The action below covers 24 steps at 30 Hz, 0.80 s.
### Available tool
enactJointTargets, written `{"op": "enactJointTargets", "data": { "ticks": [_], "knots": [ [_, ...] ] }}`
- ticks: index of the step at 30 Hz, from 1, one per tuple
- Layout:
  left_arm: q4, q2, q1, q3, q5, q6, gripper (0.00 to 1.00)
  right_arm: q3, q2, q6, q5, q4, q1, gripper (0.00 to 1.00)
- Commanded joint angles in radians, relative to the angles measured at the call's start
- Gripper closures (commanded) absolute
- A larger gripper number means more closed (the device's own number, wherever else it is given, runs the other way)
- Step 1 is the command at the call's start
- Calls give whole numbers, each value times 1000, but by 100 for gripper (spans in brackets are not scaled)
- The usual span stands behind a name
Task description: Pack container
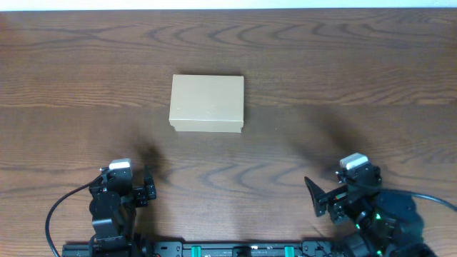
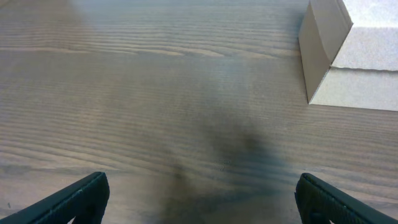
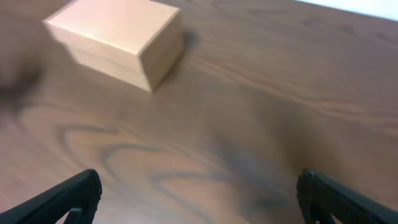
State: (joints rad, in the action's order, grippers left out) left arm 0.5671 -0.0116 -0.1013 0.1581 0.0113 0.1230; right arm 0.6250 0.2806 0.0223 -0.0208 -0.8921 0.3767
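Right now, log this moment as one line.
box: lid shut, on table | left gripper: open, empty, apart from box | right gripper: open, empty, apart from box

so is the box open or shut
Shut. The box shows a flat, closed top flush with its sides in overhead and right wrist views; no inside visible.

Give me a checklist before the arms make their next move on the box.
1. The box sits flat on the table: ok.
2. The lid is open for packing: not ok, it lies shut.
3. What is inside the box: cannot tell.
4. The left gripper is open, empty and apart from the box: ok.
5. The right gripper is open, empty and apart from the box: ok.
6. Items to pack are in view: not ok, none shows.
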Motion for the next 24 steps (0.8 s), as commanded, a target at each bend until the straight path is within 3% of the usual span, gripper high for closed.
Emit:
{"op": "enactJointTargets", "data": {
  "ticks": [1, 13, 24],
  "knots": [
    [-3, 8, -4, -10, -15, -15, 5, -102, -77, 22, 20, 42, -50, 1],
    [-4, 8, -4, -10, -15, -15, 5, -380, -236, 32, -13, 164, -177, 0],
    [-3, 8, -4, -10, -15, -15, 5, -465, -275, 33, -28, 172, -222, 1]
  ]
}}
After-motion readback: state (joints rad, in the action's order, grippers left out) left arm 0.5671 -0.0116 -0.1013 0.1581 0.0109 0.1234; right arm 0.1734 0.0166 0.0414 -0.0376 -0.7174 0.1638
